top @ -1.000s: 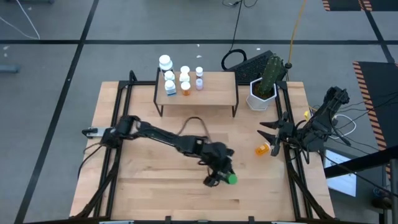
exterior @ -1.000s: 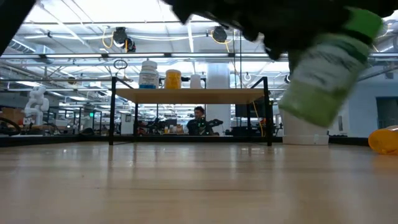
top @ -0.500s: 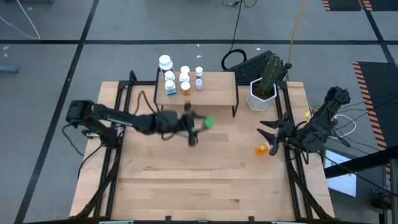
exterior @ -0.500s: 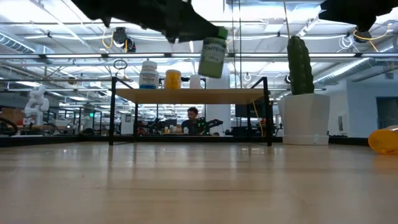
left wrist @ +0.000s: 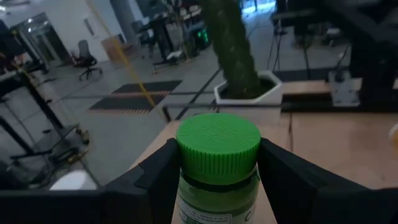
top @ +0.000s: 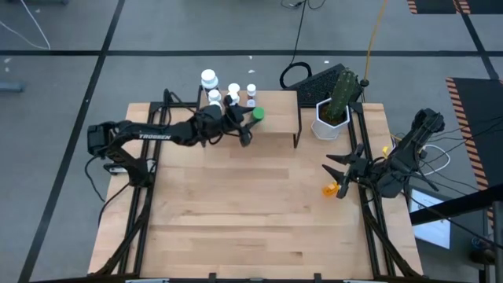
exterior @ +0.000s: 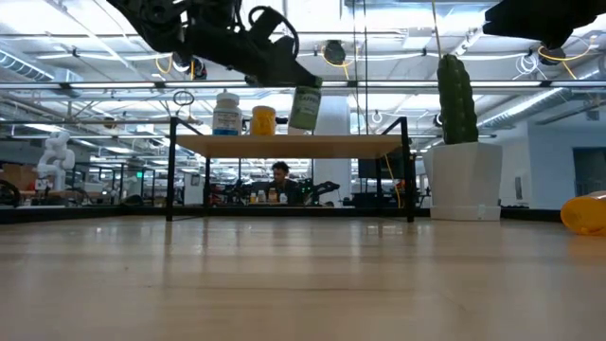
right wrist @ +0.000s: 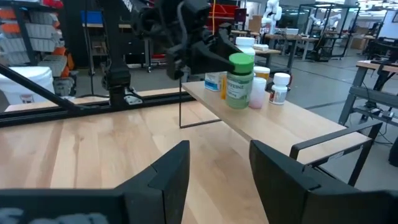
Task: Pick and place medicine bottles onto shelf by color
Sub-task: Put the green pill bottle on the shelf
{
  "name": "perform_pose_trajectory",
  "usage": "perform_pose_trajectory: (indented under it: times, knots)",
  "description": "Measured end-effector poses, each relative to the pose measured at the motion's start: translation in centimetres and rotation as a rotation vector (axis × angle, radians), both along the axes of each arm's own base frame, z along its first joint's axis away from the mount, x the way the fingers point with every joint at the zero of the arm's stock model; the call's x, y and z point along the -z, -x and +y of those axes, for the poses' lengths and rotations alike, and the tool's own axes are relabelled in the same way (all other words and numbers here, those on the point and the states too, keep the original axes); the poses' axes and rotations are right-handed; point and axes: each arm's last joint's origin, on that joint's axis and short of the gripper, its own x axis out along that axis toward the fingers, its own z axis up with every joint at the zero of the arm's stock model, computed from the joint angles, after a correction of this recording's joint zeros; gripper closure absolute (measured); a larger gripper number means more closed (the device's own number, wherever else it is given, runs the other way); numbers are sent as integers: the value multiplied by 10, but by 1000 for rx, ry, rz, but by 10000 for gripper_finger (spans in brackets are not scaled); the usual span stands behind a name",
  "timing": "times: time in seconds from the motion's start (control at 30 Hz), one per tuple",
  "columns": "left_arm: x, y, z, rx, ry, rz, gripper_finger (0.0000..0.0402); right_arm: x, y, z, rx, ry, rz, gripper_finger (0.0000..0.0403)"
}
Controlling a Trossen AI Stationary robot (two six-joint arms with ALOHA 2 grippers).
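Looking down from above, the left gripper point(top: 250, 118) clamps the green bottle point(top: 257, 115) over the shelf point(top: 275, 118), beside roughly six standing bottles point(top: 233, 93); crowding could topple them. Low view: bottle not yet seated. Right wrist view: right gripper point(right wrist: 217, 168) half-open, empty; in the high view, one orange bottle point(top: 332, 189) lies nearby.

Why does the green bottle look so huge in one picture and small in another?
In the left wrist view the green bottle sits right in front of the camera between the left gripper's fingers, so it looks large. In the high view it's far below the camera, so it's tiny above the shelf.
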Motion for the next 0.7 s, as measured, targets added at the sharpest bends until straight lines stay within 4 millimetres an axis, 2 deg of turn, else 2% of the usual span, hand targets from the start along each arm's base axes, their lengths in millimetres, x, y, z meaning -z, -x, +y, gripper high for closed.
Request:
perform_pose_trajectory:
  times: [0.47, 0.7]
  knots:
    - [7, 4, 8, -66, 28, 61, 197, -1, 0, 0, 3, -39, -22, 243]
    - [7, 4, 8, -68, 40, 64, 139, -2, -1, 1, 5, -75, -46, 221]
